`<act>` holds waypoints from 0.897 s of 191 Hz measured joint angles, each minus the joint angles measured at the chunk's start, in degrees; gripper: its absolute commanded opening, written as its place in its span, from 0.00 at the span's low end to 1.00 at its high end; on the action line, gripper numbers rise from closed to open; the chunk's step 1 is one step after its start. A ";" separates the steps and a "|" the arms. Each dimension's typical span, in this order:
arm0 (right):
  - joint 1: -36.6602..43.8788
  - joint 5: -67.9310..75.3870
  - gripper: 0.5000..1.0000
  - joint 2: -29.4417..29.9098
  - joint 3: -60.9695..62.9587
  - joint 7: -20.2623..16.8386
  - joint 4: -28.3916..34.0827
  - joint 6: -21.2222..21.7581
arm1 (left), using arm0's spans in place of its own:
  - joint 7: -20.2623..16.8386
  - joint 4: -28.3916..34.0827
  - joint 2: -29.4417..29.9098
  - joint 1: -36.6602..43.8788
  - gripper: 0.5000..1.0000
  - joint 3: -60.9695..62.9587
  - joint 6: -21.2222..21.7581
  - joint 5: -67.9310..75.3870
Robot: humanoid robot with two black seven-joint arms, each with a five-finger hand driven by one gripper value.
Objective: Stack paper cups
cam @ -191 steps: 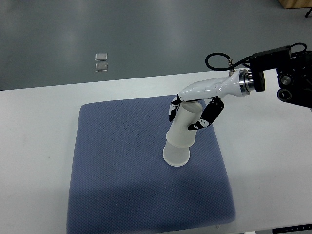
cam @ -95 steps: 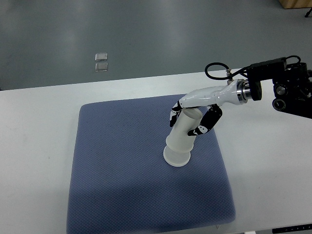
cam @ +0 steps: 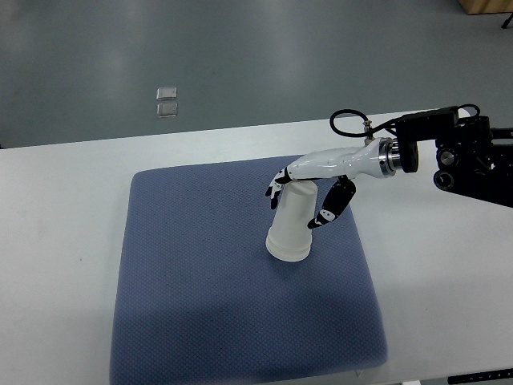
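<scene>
White bench (cam: 56, 208) spanning the frame, bearing a blue-grey textured mat (cam: 200, 305) with rounded corners, laid slightly askew near the front edge. Beyond the bench, grey floor (cam: 256, 56) with two small pale square objects (cam: 167, 101), one just behind the other. Tan object (cam: 486, 6) at upper right corner, cropped.

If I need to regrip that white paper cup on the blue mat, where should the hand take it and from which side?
Grip the paper cup around its upper side wall, near the closed end, coming from the right as the right hand does now. It stands upside down on the mat, wide rim down, so the narrower top fits between the fingers best.
</scene>
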 measured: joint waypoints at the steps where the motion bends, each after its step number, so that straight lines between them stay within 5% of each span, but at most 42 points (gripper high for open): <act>1: 0.00 0.01 0.72 -0.01 0.00 0.00 0.00 0.00 | 0.00 0.00 0.00 0.00 1.00 0.00 0.00 0.00; 56: -0.11 0.52 0.83 -0.36 0.93 0.03 0.02 -0.02 | 0.00 0.00 0.00 0.00 1.00 0.00 0.00 -0.02; 126: 1.50 1.18 0.83 -1.50 5.33 0.12 -0.58 0.75 | 0.00 0.00 0.00 0.00 1.00 -0.01 0.00 -0.02; 171: 1.55 6.25 0.83 -1.65 11.92 0.12 -6.17 4.32 | 0.00 0.00 0.00 0.00 1.00 0.00 0.00 -0.03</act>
